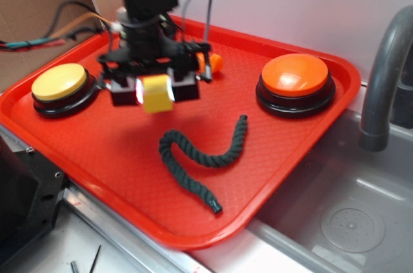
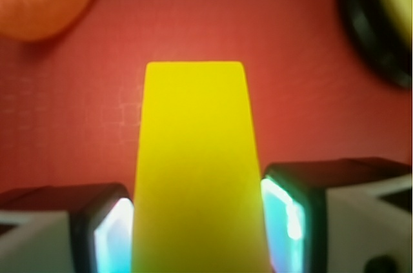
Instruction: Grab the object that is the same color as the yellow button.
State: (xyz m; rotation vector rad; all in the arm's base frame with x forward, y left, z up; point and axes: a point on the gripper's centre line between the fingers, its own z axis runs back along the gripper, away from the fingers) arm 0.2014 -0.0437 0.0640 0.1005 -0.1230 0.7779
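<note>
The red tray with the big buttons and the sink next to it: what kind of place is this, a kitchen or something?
Probably a test bench dressed as a toy kitchen, not a real one. A grey sink basin with a faucet sits beside the red tray, and loose cables run to the robot arm.

Item: yellow block [image 1: 157, 93] — small, solid, bright yellow, wedge-shaped; reads almost cube-like from the exterior view, long and tapering in the wrist view [image 2: 197, 170]. State: clamped between two black pads, raised clear of the red tray [image 1: 129, 176] surface.

Item: yellow button [image 1: 59, 82] — large, round, pale yellow domed top on a black base. Upright, resting on the tray near its left end, well apart from the block.
</note>
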